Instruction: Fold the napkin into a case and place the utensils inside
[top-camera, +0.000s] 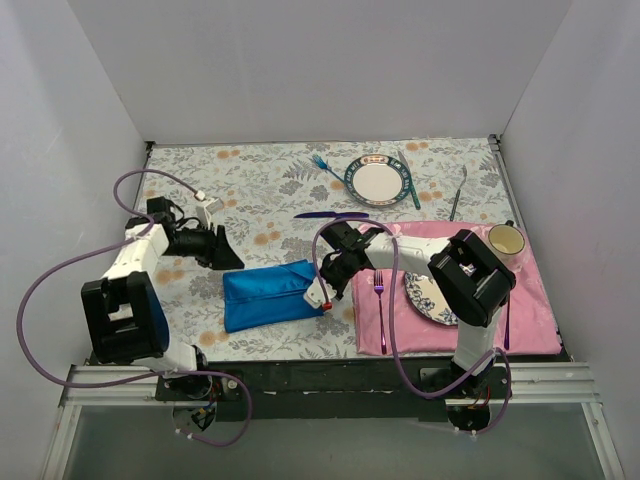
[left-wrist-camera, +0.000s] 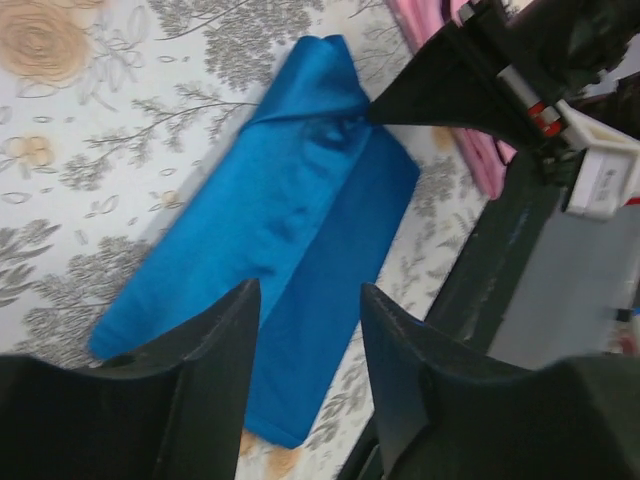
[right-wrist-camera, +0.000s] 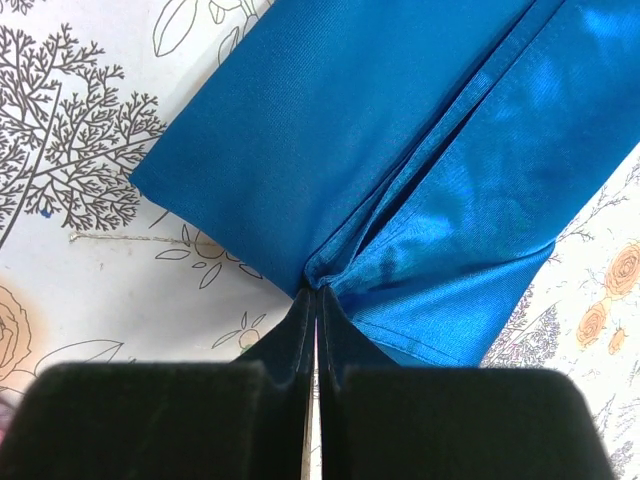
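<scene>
The napkin (top-camera: 268, 296) lies flat on the flowered table cover (top-camera: 260, 190) as a folded oblong, its long side running left to right between the two arms, its right end just beside the left edge of the pink placemat (top-camera: 535, 310). The right pincer (right-wrist-camera: 315, 300) is closed tight on that right end: its two fingers are pressed together on a small pinch of the cloth's edge, and the blue cloth puckers into creases that fan away from the fingertips. In the right wrist view a fold line runs the length of the cloth from this pinch, with a shinier layer on one side of it. The left pincer (left-wrist-camera: 310, 290) stands at the napkin's other end with its fingers apart and nothing between them; the blue cloth shows through the gap, but the fingertips are well above it. The purple knife (top-camera: 332, 215) lies on the table cover just beyond the right arm, well apart from the napkin, and the light-blue fork (top-camera: 325, 166) lies farther back, just left of a round dark-rimmed plate (top-camera: 350, 182)
</scene>
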